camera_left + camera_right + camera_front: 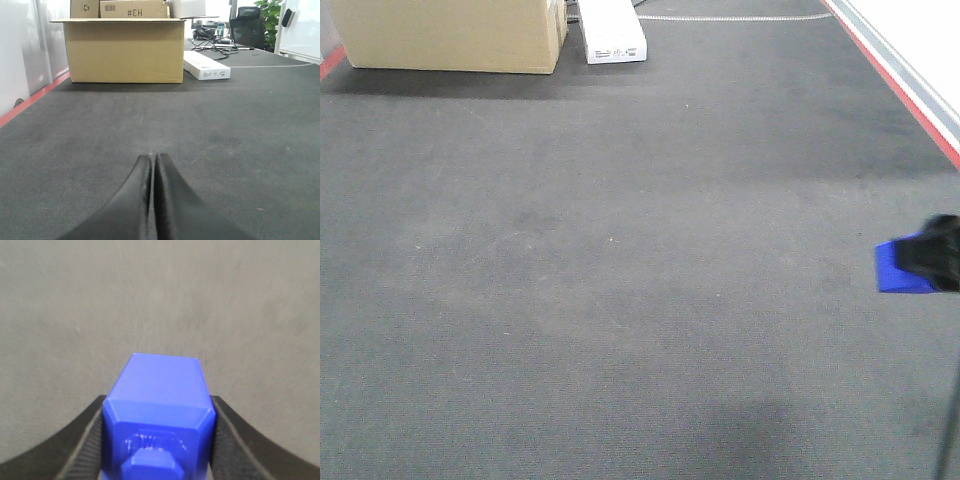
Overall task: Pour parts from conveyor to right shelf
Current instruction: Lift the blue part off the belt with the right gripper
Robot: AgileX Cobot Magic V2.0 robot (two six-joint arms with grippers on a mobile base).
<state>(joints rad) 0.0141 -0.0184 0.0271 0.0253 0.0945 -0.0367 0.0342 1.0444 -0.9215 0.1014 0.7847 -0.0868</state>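
Note:
My right gripper (159,405) is shut on a blue plastic object (159,400), its black fingers (87,440) pressed against both sides. In the front view the blue object (895,268) shows at the right edge, held above the dark carpet, with the right gripper (938,255) partly in front of it. My left gripper (152,156) is shut and empty, its jaws pressed together well above the carpet. No conveyor, shelf or loose parts are in view.
A large cardboard box (450,35) stands at the back left, also in the left wrist view (125,50). A white flat box (612,30) lies beside it (206,66). A red and white floor stripe (910,90) runs along the right.

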